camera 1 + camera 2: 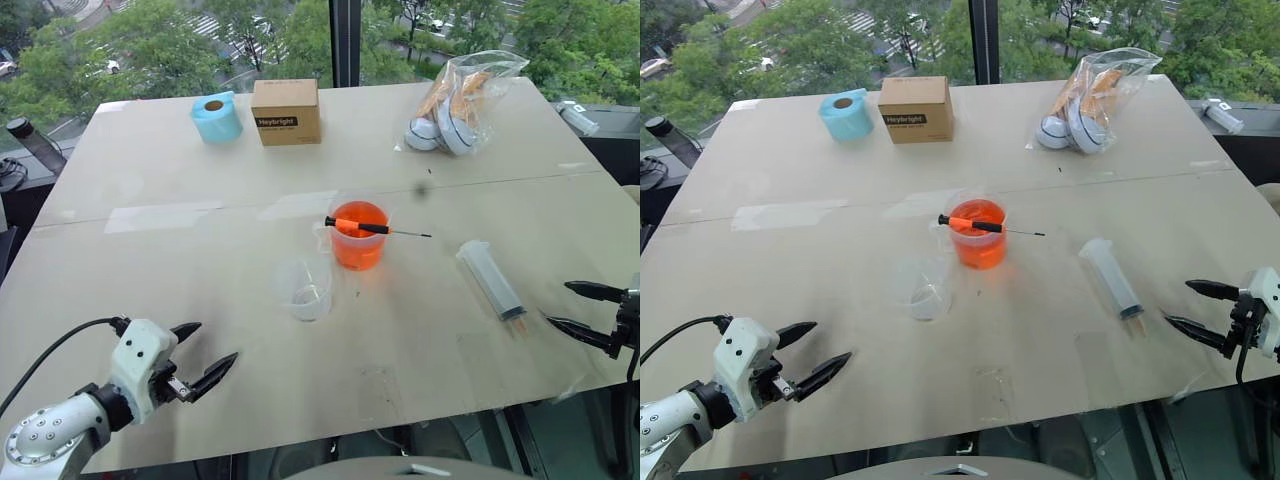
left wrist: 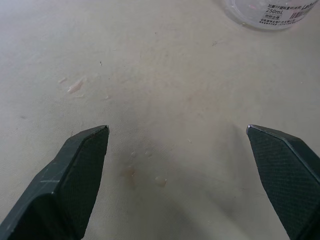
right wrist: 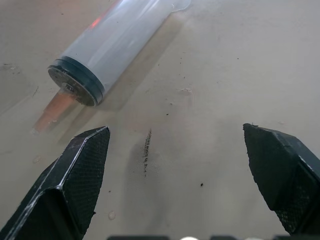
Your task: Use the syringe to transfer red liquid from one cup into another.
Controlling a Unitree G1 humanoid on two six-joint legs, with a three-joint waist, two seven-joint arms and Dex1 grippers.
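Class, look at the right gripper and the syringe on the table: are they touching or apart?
Apart. In the right wrist view, bare table lies between the open right gripper and the syringe.

Syringe [image 3: 117,42] on table [image 3: 225,100] beyond wide-spread gripper [image 3: 175,150]

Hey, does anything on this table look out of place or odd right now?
Yes: an orange-handled screwdriver lies across the rim of the handled cup of red liquid, blocking the opening. The syringe lies flat nearby.
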